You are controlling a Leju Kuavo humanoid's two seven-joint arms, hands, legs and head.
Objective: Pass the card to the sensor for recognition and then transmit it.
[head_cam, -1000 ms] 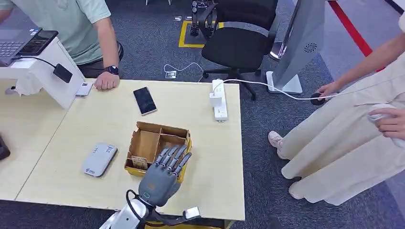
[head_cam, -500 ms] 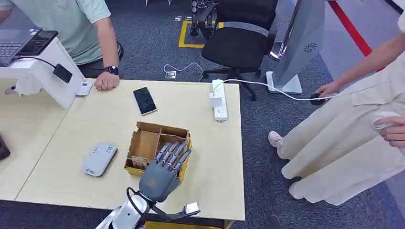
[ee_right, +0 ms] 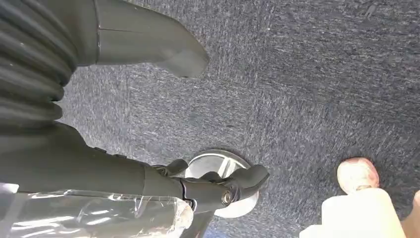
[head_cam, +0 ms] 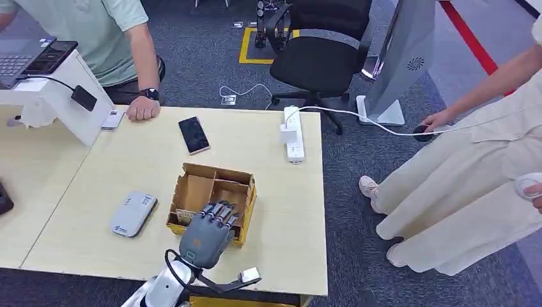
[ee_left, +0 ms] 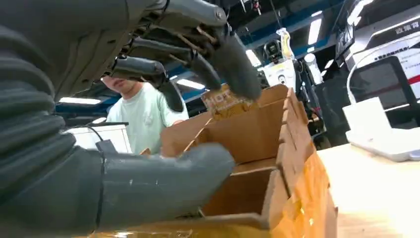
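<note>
at the far left of the bench (head_cam: 83, 192) a white stand with a laptop sits in front of a seated person, whose fist rests near the bench's far edge. closer in lies the grey sensor (head_cam: 133, 213), flat, off to the left of the cardboard box (head_cam: 214, 185). a dark phone (head_cam: 193, 135) lies beyond the box, and a white power strip (head_cam: 293, 134) sits near the right edge.

the left hand (head_cam: 206, 235) is over the near side of the box, fingers (ee_left: 233, 59) curled down into a compartment with the thumb low against the near wall. in the wrist view a tan card (ee_left: 223, 101) stands up behind the fingertips at the box's edge; i can't tell whether it is pinched or merely touched. the card seems to stand on edge, long side along the box wall, to the left of the fingertips, so i'd judge the coming move a close-and-lift, then a carry leftward to the sensor.

the right hand (ee_right: 99, 99) hangs over carpet, well off from all this, holding nothing, fingers loosely apart. a second person stands to the right.
</note>
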